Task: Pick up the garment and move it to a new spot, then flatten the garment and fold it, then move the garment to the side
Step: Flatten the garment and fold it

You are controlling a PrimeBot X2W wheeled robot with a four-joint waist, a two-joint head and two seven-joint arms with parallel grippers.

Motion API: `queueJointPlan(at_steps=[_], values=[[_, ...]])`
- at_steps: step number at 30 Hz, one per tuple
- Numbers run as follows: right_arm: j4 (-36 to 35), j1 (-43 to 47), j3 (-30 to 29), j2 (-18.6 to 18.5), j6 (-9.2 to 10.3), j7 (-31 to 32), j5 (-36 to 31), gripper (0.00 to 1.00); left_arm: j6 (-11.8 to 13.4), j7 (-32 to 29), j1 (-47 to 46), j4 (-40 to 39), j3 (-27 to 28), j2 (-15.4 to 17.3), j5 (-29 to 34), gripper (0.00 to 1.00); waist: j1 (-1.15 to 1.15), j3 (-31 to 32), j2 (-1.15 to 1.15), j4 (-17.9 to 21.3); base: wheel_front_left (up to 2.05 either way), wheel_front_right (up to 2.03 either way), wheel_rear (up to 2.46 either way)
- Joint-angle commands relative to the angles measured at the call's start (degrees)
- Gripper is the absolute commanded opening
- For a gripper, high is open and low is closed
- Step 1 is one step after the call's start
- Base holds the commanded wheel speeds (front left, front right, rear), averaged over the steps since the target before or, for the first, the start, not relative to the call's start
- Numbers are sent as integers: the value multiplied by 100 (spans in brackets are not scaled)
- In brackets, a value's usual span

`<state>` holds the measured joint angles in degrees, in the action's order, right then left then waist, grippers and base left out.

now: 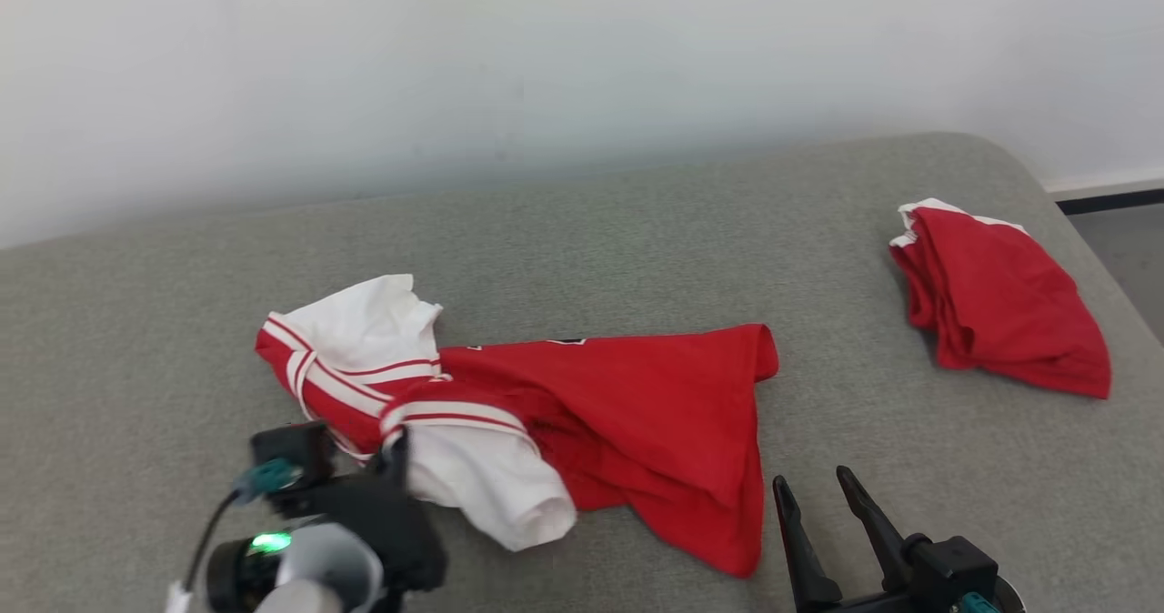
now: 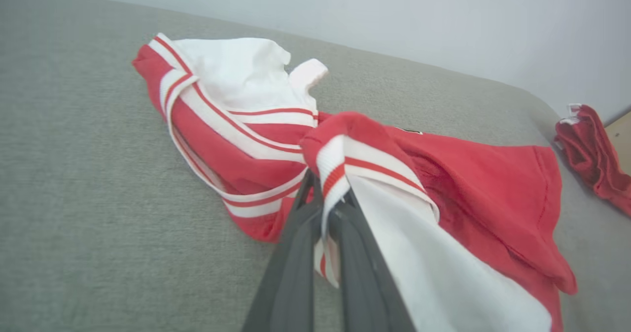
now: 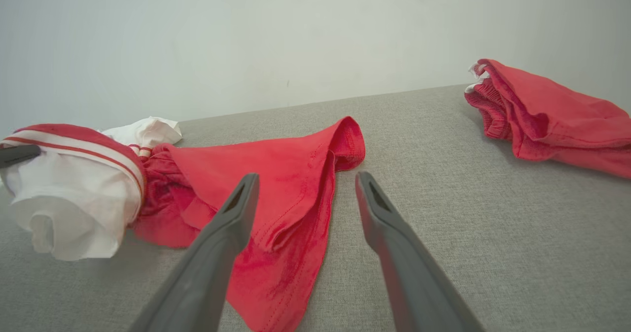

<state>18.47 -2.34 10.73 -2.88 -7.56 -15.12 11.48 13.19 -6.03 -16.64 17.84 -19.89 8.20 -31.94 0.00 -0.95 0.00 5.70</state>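
One grey padded surface (image 1: 637, 231) is carrying the red-and-white garment (image 1: 637, 413), lying crumpled at centre frame, and a second red garment (image 1: 1000, 313) at upper right. The left gripper (image 2: 328, 201) is pinching the garment's striped white edge at lower left, while the right gripper (image 1: 809, 478) is standing wide open at lower right, holding nothing.

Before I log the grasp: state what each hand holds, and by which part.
The left hand is shut on the red and white jersey, pinching the striped band at its white sleeve. The right hand is open and holds nothing.
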Motion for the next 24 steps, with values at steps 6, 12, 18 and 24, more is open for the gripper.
queueJointPlan(at_steps=[6,12,18,24], values=[[-30,11,-46,-1,17,-2,-33,100,280,97,559,-512,442,521,-79,0,0,-35,0,-319,0,0,0],[-3,-60,-5,-1,17,-2,-41,100,506,186,896,-566,680,818,8,0,0,-23,0,-405,0,0,0],[6,-70,-1,-1,17,-2,-61,100,549,547,1181,-398,802,846,-5,100,0,-26,0,-351,0,0,0],[1,21,-93,0,17,-2,-106,100,194,1500,1425,-579,934,802,-62,100,0,2,0,-343,0,0,0]])
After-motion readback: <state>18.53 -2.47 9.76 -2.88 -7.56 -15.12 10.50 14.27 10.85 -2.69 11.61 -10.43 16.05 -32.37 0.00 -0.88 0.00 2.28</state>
